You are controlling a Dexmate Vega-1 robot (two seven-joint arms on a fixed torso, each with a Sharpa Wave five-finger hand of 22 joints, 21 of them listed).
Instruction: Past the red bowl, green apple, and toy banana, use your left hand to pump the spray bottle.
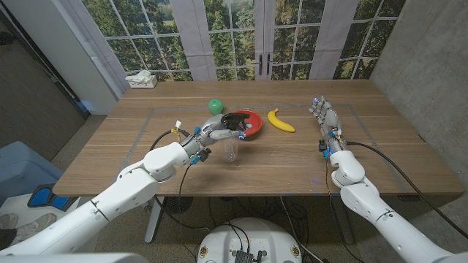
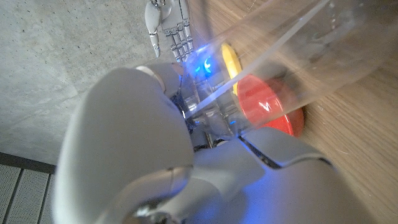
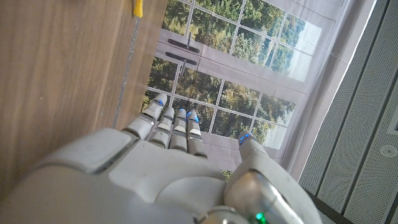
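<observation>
A clear spray bottle (image 1: 231, 150) with a black spray head (image 1: 234, 119) stands at the table's middle. My left hand (image 1: 216, 132) grips its top from the left, fingers wrapped around the head. Up close the bottle's clear wall (image 2: 298, 43) crosses in front of my left hand (image 2: 155, 137). Just behind the bottle sits the red bowl (image 1: 251, 124) (image 2: 267, 106). The green apple (image 1: 215, 106) lies behind my left hand, and the toy banana (image 1: 280, 121) (image 2: 230, 59) lies right of the bowl. My right hand (image 1: 323, 113) (image 3: 180, 162) hovers above the table at the right, fingers straight, holding nothing.
A tissue box (image 1: 141, 79) sits at the table's (image 1: 292, 168) back left corner. A taped rectangle (image 1: 146, 135) marks the working area. Windows stand behind the table's far edge. The banana's tip (image 3: 138, 7) shows beyond my right hand's fingers.
</observation>
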